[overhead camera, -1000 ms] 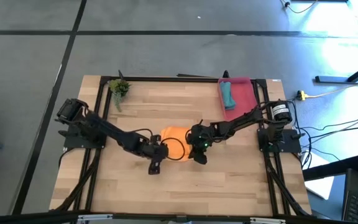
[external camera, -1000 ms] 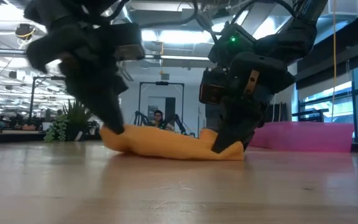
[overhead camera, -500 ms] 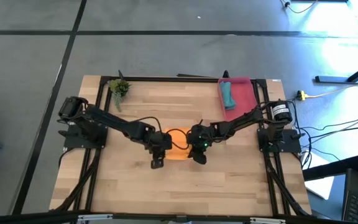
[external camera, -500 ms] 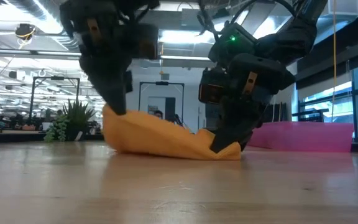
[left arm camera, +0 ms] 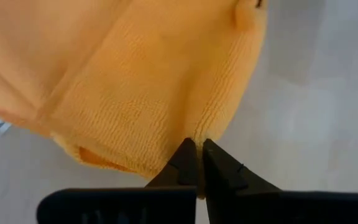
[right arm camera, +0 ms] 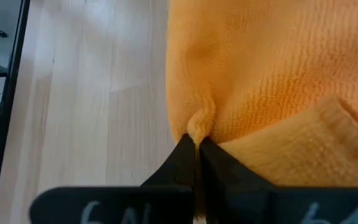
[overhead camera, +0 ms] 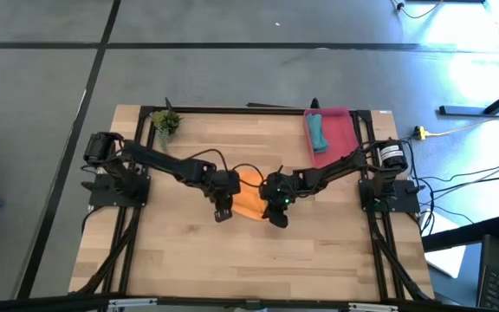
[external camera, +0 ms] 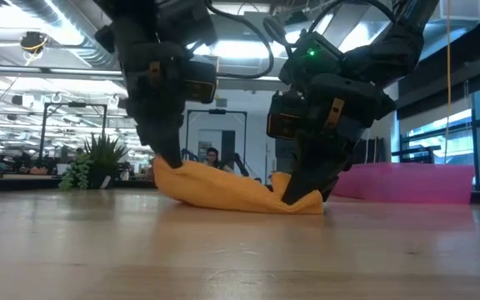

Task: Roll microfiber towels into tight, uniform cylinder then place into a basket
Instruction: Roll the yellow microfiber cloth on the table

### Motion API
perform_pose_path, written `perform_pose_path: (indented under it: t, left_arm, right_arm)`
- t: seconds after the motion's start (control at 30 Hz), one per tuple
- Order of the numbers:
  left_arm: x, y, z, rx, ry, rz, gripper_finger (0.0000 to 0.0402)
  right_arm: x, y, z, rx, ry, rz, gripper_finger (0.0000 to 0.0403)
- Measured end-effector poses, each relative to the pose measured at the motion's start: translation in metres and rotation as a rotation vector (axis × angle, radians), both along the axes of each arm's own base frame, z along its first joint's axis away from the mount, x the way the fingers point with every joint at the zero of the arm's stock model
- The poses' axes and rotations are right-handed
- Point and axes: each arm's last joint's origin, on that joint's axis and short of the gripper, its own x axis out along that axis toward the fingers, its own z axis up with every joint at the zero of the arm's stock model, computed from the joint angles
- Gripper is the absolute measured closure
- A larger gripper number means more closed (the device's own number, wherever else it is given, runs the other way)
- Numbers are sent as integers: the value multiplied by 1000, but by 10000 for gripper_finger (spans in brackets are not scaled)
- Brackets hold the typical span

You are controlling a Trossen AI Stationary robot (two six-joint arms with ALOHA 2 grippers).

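Observation:
The orange towel (overhead camera: 248,199) lies bunched at the middle of the table between my two grippers; it also shows in the low view (external camera: 223,190). My left gripper (overhead camera: 223,211) is shut on its left end. My right gripper (overhead camera: 276,215) is shut on its right end. The teal towel (overhead camera: 317,131), rolled up, lies inside the red-pink basket (overhead camera: 337,126) at the far right. My left gripper pinches the towel's left edge (left arm camera: 198,132) between its two fingertips, coming from above and pointing down. That end (external camera: 167,167) is held a little above the table. The cloth slopes down from it, slack. My right gripper pinches a small pucker at the towel's right edge (right arm camera: 198,127) between its two fingertips, coming from above at a slant. That end (external camera: 311,200) stays low on the table. A folded layer (right arm camera: 303,149) lies beside the pinch.
A small green plant (overhead camera: 165,122) stands at the far left corner. A black frame (overhead camera: 232,109) borders the table. Bare wood lies toward the near edge (overhead camera: 249,269). A person shows far off in the room (external camera: 212,156).
My left gripper has gone toward the table's far edge, carrying the towel's left end, which first rose off the table and then sank a little. The towel has bunched shorter between the grippers. Its right end has stayed in place.

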Motion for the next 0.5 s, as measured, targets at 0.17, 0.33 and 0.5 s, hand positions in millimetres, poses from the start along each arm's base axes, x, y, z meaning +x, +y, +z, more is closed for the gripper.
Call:
perform_pose_path:
  t: [0.17, 0.33, 0.5]
  left_arm:
    - [1, 9, 0, -42, -5, 10, 401]
    - [7, 17, 4, -22, -80, 34, 401]
    - [8, 28, 4, -3, -97, 63, 401]
  right_arm:
    - [0, 0, 0, -1, 5, -1, 396]
    - [-1, 0, -1, -1, 9, -1, 396]
    - [-1, 0, -1, -2, 10, -1, 396]
